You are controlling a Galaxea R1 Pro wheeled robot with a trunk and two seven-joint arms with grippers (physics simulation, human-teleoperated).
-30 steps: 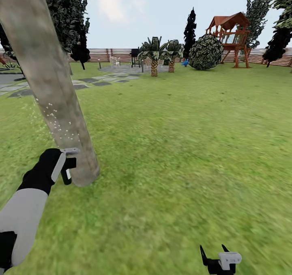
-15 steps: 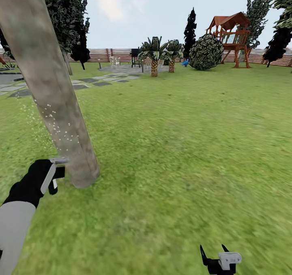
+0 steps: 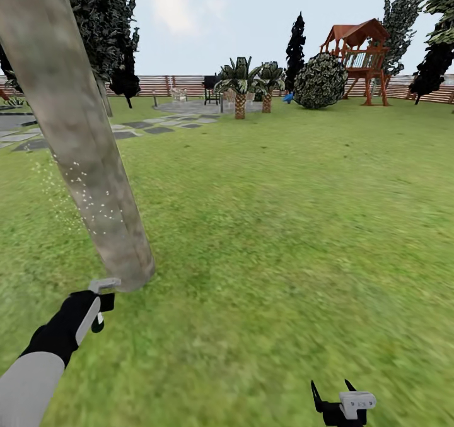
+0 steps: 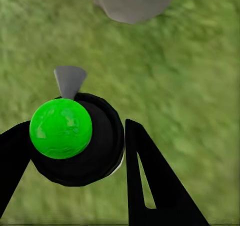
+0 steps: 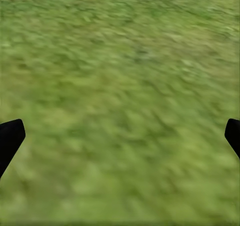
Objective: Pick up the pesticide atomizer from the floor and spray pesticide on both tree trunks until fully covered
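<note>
Our left claw, pinching the sprayer, has dropped to the foot of the trunk; droplets speckle only mid-trunk. Our right claw hangs spread over grass.

Readable text: I can make out none in any view.
Atomizer label: I see no lettering or brand, lower left of the head view.
Signs, numbers: I find none.
</note>
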